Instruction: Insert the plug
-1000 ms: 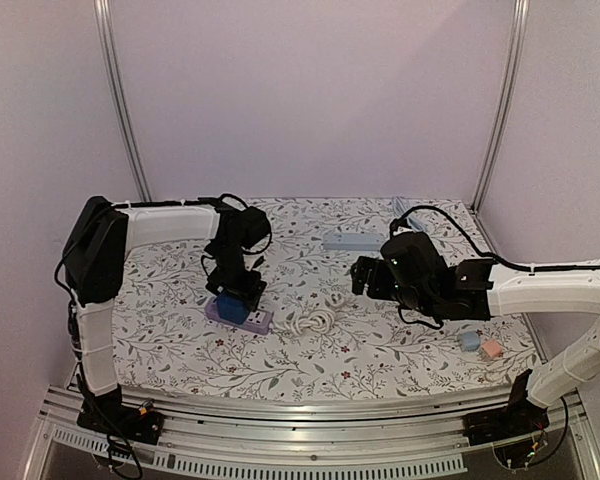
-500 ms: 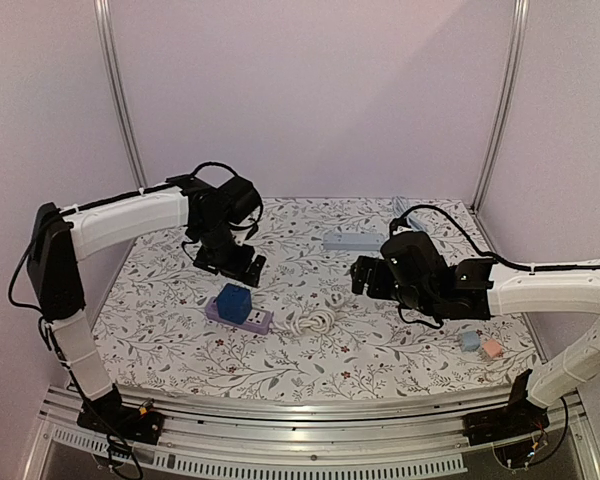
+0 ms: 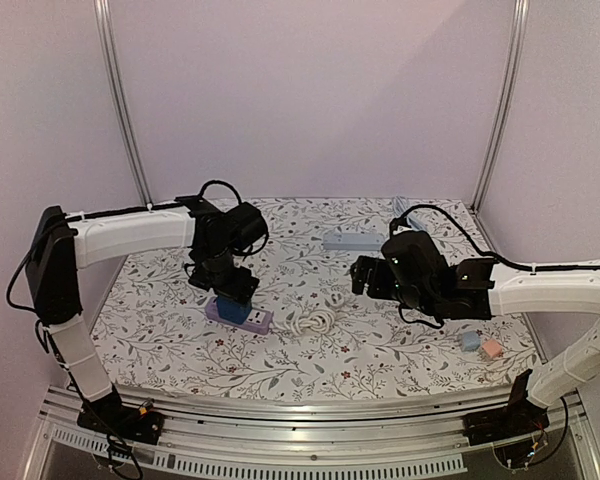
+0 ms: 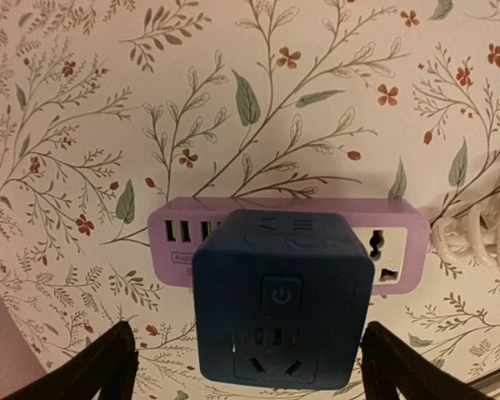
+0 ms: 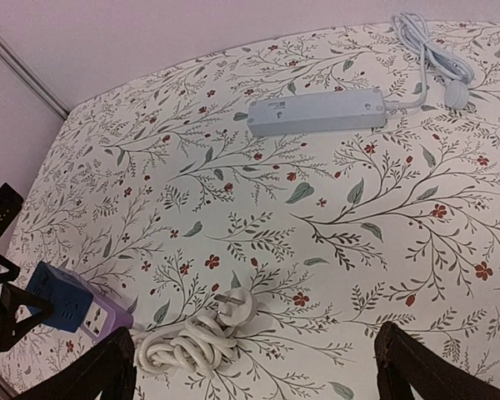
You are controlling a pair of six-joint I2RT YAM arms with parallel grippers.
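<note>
Currently: blue plug [image 4: 282, 300] sits on purple power strip [image 4: 392, 242], at 9 o'clock of white coiled cord [image 3: 315, 322]. Left gripper [image 4: 252, 371] spread above plug, not touching it. Right gripper [image 5: 252, 367] spread, empty.

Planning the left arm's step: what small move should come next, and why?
Probably lower the left gripper and close on the blue cube adapter: its open fingers flank the cube, which sits on the purple strip, and whether it is fully seated cannot be told.
</note>
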